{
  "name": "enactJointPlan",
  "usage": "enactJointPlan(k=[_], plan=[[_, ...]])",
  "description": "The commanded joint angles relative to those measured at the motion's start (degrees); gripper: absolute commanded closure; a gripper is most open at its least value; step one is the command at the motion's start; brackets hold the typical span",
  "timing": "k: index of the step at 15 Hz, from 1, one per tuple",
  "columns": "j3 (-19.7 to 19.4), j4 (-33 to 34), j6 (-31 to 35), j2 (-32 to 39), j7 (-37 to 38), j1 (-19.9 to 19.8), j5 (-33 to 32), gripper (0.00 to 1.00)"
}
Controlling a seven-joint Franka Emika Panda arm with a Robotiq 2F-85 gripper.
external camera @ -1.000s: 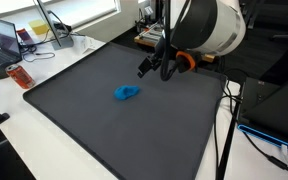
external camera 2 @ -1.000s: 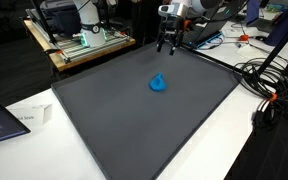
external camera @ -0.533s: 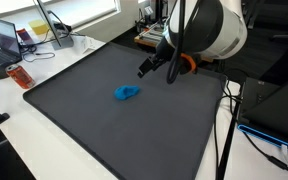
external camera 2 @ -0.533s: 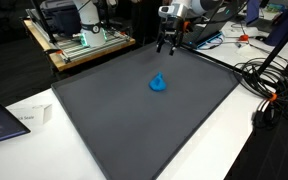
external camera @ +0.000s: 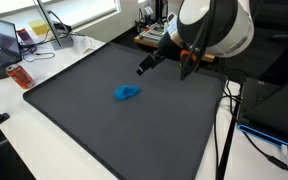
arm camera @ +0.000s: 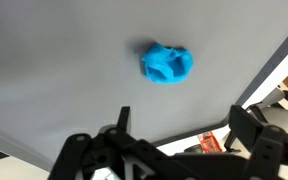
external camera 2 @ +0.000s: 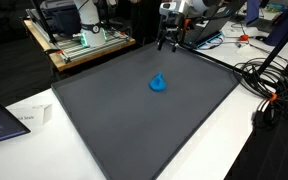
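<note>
A small crumpled blue object (external camera: 127,93) lies on a dark grey mat (external camera: 104,135) that covers the table; it shows in both exterior views (external camera 2: 158,83). My gripper (external camera: 164,70) hangs open and empty above the far part of the mat, behind the blue object and apart from it (external camera 2: 168,44). In the wrist view the blue object (arm camera: 167,63) lies on the mat (arm camera: 44,70) ahead of my open jaws (arm camera: 184,125), with nothing between the fingers.
An orange can (external camera: 21,76) and a laptop (external camera: 6,40) lie off the mat's left edge. Cables (external camera 2: 274,90) trail beside the mat. A bench with equipment (external camera 2: 69,30) stands behind. A white card (external camera 2: 29,118) lies on the table.
The gripper has turned at the wrist and lifted slightly, staying above the far part of the mat. The blue object has not moved.
</note>
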Motion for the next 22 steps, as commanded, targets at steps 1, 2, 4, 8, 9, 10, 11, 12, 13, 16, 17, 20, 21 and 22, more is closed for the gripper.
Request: enactJointPlan(k=[1, 2, 4, 8, 9, 10, 11, 12, 13, 16, 17, 20, 21, 22], plan=[[-0.87, 0.19, 1.54, -2.51, -10.02, -0.86, 1.03, 0.0], [-0.71, -0.09, 1.49, -3.06, -13.33, -1.57, 1.03, 0.0], [-0.05, -0.37, 1.17, -4.12, -19.25, -3.12, 1.02, 0.0], [2.63, -0.3, 1.18, -5.52, -29.96, -7.57, 1.01, 0.0], [2.93, -0.22, 1.17, -5.74, -32.15, -8.44, 1.01, 0.0], [3.1, -0.27, 1.17, -5.9, -33.9, -9.15, 1.01, 0.0], [3.42, -0.15, 1.18, -6.16, -35.84, -9.97, 1.01, 0.0], [3.93, -0.14, 1.18, -6.44, -37.48, -10.84, 1.01, 0.0], [4.66, -0.21, 1.18, -6.82, -39.28, -11.87, 1.01, 0.0], [8.18, -0.53, 1.18, -8.02, -45.4, -15.72, 1.01, 0.0], [9.52, -0.52, 1.18, -8.33, -47.52, -17.02, 1.01, 0.0], [13.99, -0.19, 1.18, -9.15, -53.94, -21.23, 1.02, 0.0], [15.71, 0.06, 1.18, -9.43, -56.26, -22.76, 1.01, 0.0], [17.1, 0.19, 1.18, -9.59, -58.16, -24.05, 1.02, 0.0]])
